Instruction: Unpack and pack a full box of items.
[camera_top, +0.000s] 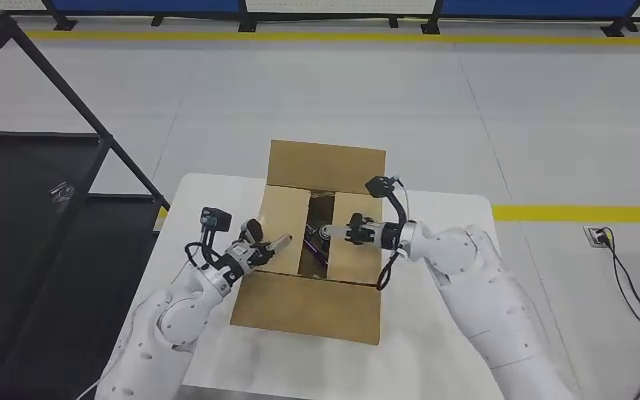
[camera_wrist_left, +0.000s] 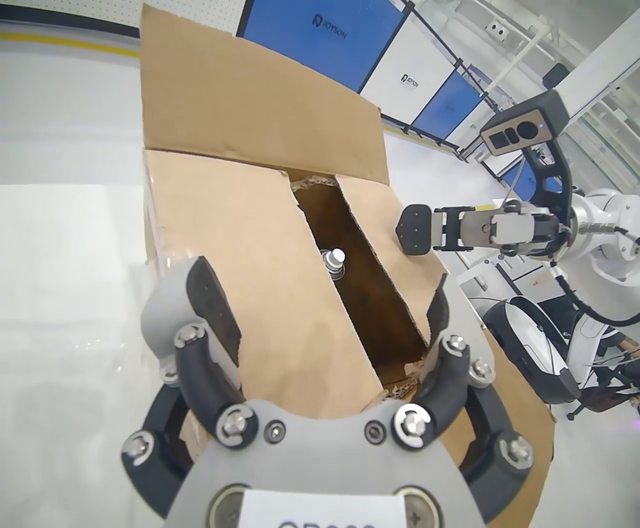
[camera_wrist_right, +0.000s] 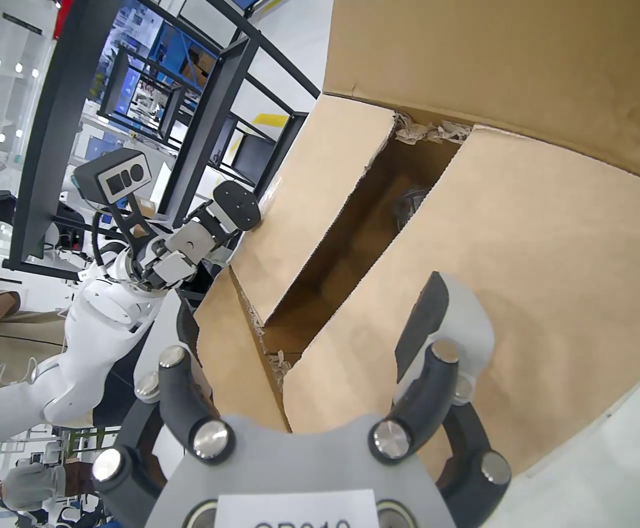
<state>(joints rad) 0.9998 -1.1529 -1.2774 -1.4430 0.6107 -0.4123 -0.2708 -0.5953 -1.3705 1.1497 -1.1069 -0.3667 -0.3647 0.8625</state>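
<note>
The left gripper (camera_wrist_left: 320, 292) is spread wide over the left inner flap (camera_wrist_left: 235, 235) and clasps nothing. The right gripper (camera_wrist_right: 310, 305) is likewise spread and empty over the right inner flap (camera_wrist_right: 500, 235). Both flaps lie nearly shut, with a dark slot between them. Through it a white-capped item (camera_wrist_left: 336, 260) shows inside the cardboard box (camera_top: 310, 308) on the white table (camera_top: 440, 340). The outer flaps are folded out. Unpacking looks barely begun: the inner flaps need opening and the contents lifting out before any repacking.
</note>
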